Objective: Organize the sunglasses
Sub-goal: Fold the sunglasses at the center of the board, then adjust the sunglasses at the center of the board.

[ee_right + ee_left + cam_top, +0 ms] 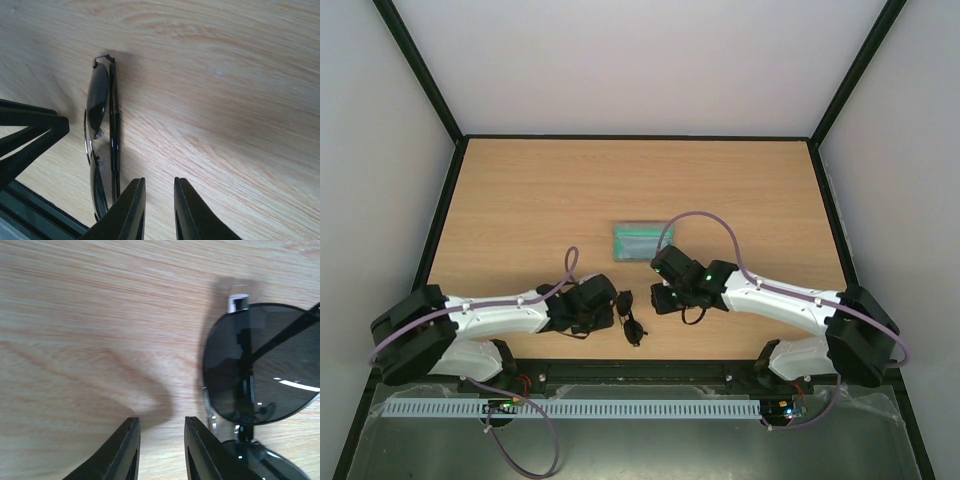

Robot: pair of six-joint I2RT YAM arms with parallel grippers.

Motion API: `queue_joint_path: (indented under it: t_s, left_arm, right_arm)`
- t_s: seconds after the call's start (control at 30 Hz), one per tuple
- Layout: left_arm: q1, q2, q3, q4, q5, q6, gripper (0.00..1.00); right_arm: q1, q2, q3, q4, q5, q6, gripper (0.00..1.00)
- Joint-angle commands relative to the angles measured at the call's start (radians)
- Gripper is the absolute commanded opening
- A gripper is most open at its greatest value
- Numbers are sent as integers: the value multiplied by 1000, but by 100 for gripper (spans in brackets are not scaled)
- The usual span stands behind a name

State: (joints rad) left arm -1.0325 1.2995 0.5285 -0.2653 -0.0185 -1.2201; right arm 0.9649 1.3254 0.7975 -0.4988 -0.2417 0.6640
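Note:
The sunglasses [631,318] lie folded on the wooden table near its front edge, between my two grippers. In the left wrist view a dark rounded lens of the sunglasses [260,365] lies just right of my left gripper [161,422]. That gripper is open over bare wood, its right finger [202,450] close beside the frame. In the right wrist view the folded sunglasses [102,145] lie edge-on, just left of my right gripper [159,182]. Its jaws stand a narrow gap apart with only wood between them. From above, the left gripper [612,304] is left of the glasses and the right gripper [656,299] is right of them.
A grey-green rectangular case [638,242] lies behind the grippers, mid-table. The table's black front rail [30,210] runs just in front of the glasses. The left arm's black fingers [30,137] show at the left of the right wrist view.

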Motion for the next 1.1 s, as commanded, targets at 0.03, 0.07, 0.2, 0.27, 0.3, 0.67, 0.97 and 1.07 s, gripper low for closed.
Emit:
queue_joint_path:
  t_s: [0.03,0.07,0.2,0.27,0.3,0.67,0.97,1.07]
  left_arm:
    - [-12,99,-10,94,45,-6,27]
    - [-13,117,-7,109,50,-6,27]
    - [-12,171,11,142,52,1,26]
    - [-12,197,27,144,49,10,26]
    - [-12,210,36,147,48,14,26]
    - [-8,323,128,166,66,59,26]
    - [-7,193,39,117,38,28,26]
    - [-7,157,18,94,25,25,25]
  right_arm:
    - [-36,-52,-51,-12,-37,32,17]
    - [-49,-55,-61,-5,-47,34,17]
    - [-80,-60,-100,16,-73,30,15]
    - [-90,-68,-115,22,-75,31,15]
    - [-96,-69,-120,25,-77,31,15]
    - [-112,-120,-159,32,-118,57,11]
    - [-96,-223,-218,2,-145,105,12]
    - [-73,-228,-219,15,-137,132,15]
